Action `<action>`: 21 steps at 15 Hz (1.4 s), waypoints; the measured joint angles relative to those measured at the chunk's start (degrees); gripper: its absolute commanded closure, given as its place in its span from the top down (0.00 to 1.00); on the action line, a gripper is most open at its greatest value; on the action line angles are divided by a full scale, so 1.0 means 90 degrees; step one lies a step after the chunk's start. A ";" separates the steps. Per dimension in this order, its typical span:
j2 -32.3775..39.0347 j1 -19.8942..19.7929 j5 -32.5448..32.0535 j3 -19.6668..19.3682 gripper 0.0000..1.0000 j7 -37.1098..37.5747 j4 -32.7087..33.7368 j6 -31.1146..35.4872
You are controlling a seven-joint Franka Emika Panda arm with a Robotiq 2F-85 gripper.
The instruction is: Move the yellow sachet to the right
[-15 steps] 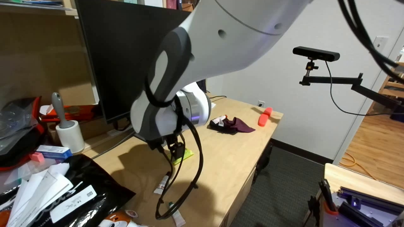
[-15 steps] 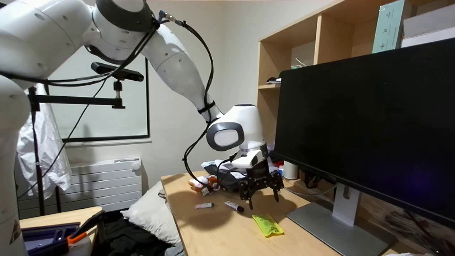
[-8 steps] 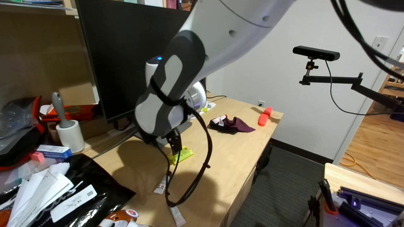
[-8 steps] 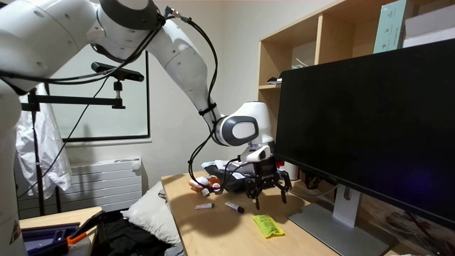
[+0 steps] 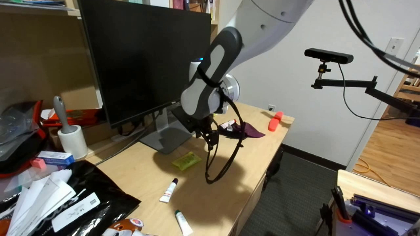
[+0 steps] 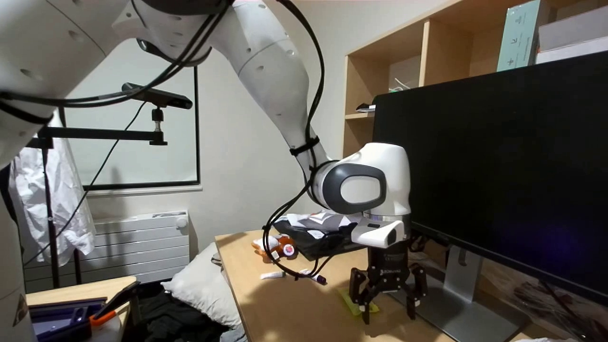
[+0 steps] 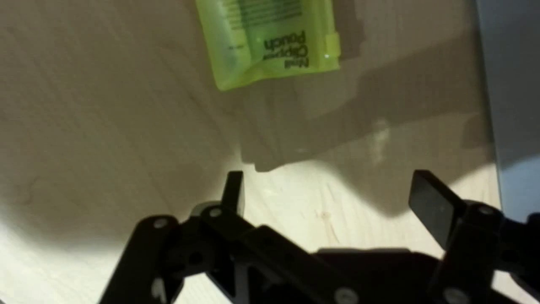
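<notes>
The yellow sachet lies flat on the table, printed side up; it shows whole in an exterior view. In an exterior view it is partly hidden behind a finger of the gripper. In the wrist view its near end fills the top middle. My gripper points down above the table with its fingers wide apart and nothing between them. In the wrist view the fingertips are off the sachet's printed end, apart from it. In an exterior view the arm hides most of the gripper.
The monitor stands along the table's back; its grey base is close beside a finger. Two white tubes lie near the sachet. A dark purple cloth, a red object and a black bag also lie on the table.
The arm and open gripper have moved past the sachet, rightward in both exterior views, at about the same height over the table. The sachet has not moved.
</notes>
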 measured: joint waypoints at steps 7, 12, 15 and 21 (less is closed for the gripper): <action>-0.0320 -0.0253 -0.0051 0.0828 1.00 -0.0077 -0.0662 0.0147; -0.0429 -0.0268 0.0003 0.1380 1.00 -0.0077 -0.0992 0.0919; -0.0429 -0.0270 0.0006 0.1524 1.00 -0.0077 -0.1045 0.1228; -0.0481 -0.0485 0.0076 0.1867 1.00 -0.0541 -0.1069 0.1577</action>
